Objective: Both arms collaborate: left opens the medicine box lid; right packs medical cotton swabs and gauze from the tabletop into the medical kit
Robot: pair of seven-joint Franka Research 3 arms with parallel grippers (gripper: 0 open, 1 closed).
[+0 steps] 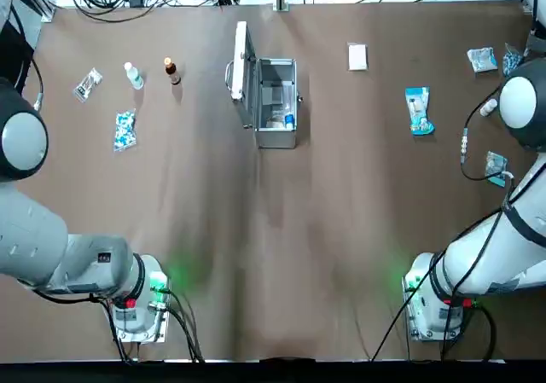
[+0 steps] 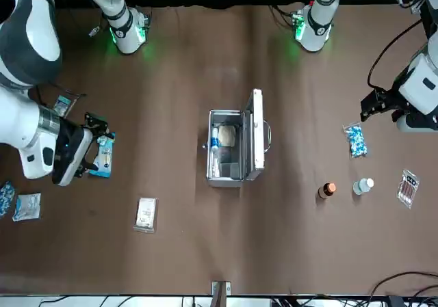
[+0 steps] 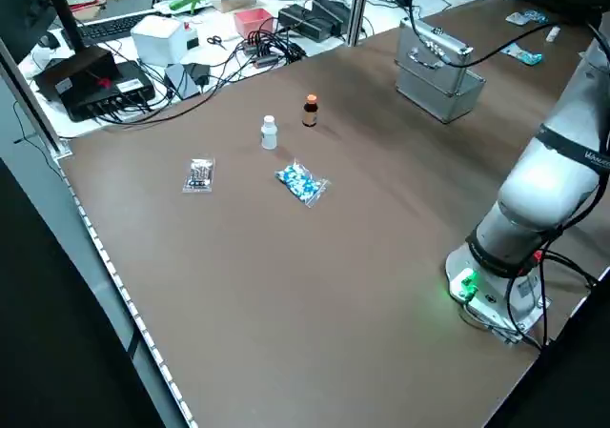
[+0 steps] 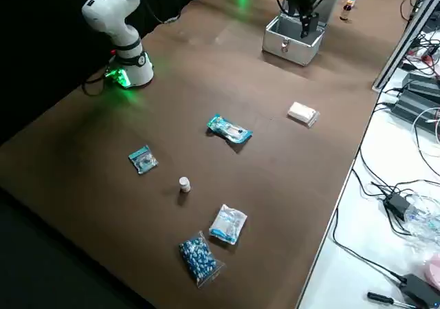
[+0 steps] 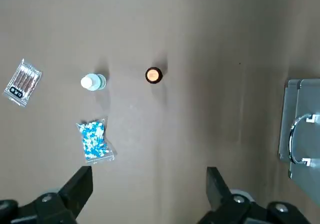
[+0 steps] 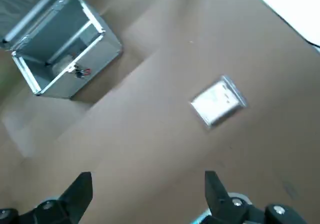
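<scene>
On brown desk (image 1: 281, 229), toward the left side: small white plastic bottle (image 1: 133, 75) standing beside small amber glass bottle with orange cap (image 1: 172, 71). Clear packet of dark sticks with a label (image 1: 87, 84) lying farther out, clear bag of blue-and-white capsules (image 1: 124, 130) just nearer. Toward the right edge: small teal sachet (image 1: 496, 166), another blue-speckled capsule bag (image 1: 512, 60), pale blue-and-white pouch (image 1: 482, 59), tiny white vial (image 4: 184, 184). Cables and black boxes (image 3: 91, 77) beyond the desk.
</scene>
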